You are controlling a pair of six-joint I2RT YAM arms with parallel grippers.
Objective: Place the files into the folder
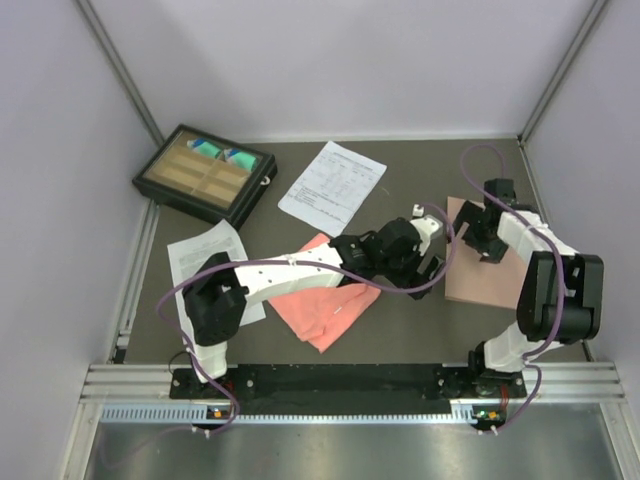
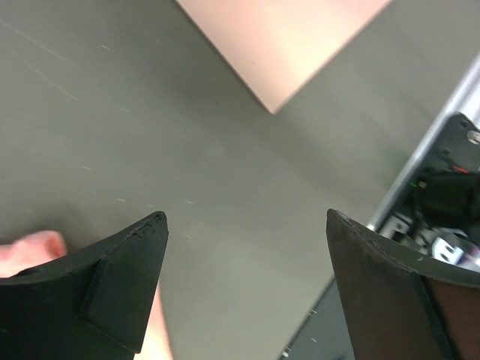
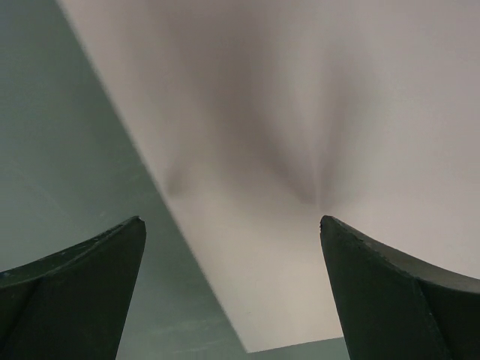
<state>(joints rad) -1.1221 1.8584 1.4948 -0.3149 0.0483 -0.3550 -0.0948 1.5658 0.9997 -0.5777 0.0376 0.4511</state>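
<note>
Two white sheets flat on table (image 1: 420, 325): table-layout sheet (image 1: 332, 187) far centre, just beside tray; text sheet (image 1: 200, 245) near left, partly under L arm. Both well apart from folder (image 1: 480, 280), salmon-tan, lying flat at right. Pink cloth (image 1: 325, 305) front centre, btwn text sheet and folder. Black tray (image 1: 205, 175) far left, w/ compartments, blue-green items in rear cells. L gripper (image 2: 244, 217): fingers spread, nothing held, over bare table near folder corner, cloth edge by one finger. R gripper (image 3: 232, 221): fingers spread, nothing held, over folder edge; contact w/ folder can't be told.
</note>
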